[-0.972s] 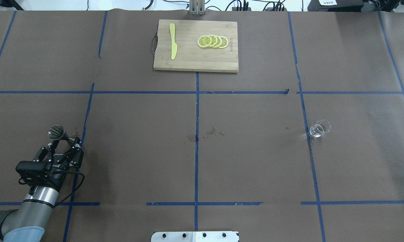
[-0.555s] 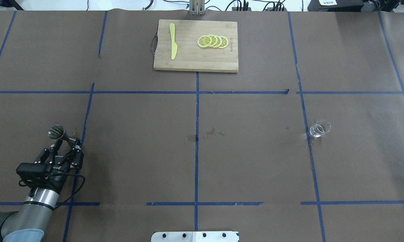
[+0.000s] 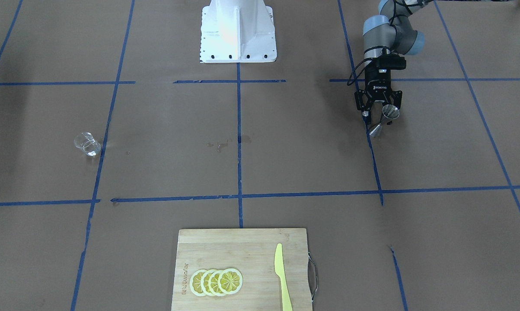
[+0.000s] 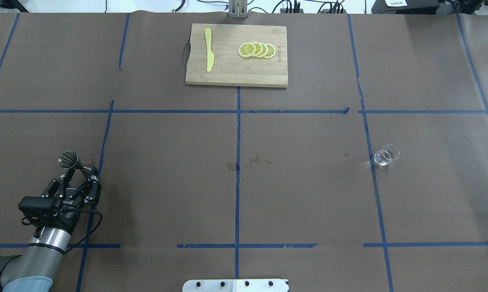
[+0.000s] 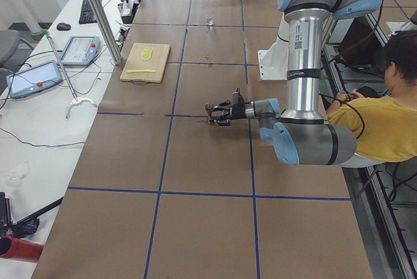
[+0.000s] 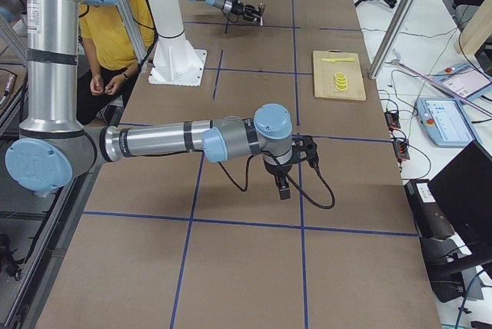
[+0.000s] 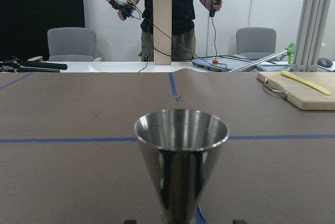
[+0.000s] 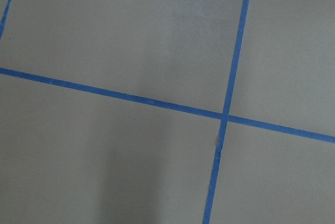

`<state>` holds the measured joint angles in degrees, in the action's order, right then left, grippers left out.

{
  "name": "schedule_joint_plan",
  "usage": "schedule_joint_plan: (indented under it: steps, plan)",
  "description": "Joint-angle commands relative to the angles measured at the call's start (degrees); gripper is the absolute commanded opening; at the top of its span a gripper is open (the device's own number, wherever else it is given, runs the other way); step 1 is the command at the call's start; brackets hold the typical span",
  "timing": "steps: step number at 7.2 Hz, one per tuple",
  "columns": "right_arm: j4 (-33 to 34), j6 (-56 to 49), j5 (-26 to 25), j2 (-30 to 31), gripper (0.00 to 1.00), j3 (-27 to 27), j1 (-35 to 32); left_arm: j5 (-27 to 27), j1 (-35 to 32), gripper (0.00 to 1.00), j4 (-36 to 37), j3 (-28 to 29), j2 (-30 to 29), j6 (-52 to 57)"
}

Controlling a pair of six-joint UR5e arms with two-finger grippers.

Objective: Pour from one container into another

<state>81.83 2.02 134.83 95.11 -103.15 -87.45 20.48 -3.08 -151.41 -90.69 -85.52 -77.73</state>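
Two containers stand well apart on the brown paper-covered table (image 4: 300, 194).
I have my left gripper (image 4: 81, 172) low over the table with its jaws spread, and the small silver steel hourglass-shaped jigger (image 4: 71, 159) stands upright just ahead of the fingertips, not clamped. The small clear glass cup with a pouring lip (image 4: 386, 155) sits on the right half, beside a blue tape line (image 4: 368, 138). My right gripper (image 6: 281, 181) is empty, well above the table, but shows only side-on, so I cannot tell whether it is open or closed.
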Motion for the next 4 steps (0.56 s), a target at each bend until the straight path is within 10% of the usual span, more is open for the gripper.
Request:
schedule_joint_plan:
  steps: [1, 4]
  plan:
    - [0.0, 0.0, 0.0, 0.1, 1.0, 0.1, 0.0, 0.0, 0.0, 0.69, -0.1, 0.2, -0.1, 0.1]
    - [0.0, 0.0, 0.0, 0.1, 1.0, 0.1, 0.0, 0.0, 0.0, 0.69, -0.1, -0.3, -0.2, 0.2]
